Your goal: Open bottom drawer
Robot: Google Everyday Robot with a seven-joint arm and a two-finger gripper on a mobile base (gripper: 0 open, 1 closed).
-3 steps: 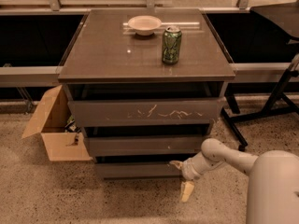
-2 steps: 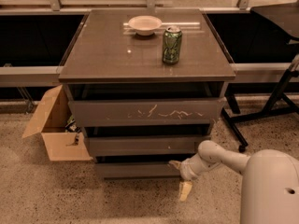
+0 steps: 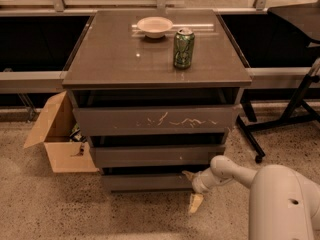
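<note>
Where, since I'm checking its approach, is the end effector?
In the camera view, the end effector sits low, right of centre, at the right front edge of the bottom drawer.

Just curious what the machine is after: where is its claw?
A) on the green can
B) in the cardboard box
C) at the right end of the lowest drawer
C: the gripper sits at the right end of the bottom drawer, well below the can and right of the cardboard box.

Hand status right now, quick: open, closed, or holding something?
Hand: open, gripping nothing, at the right end of the bottom drawer.
</note>
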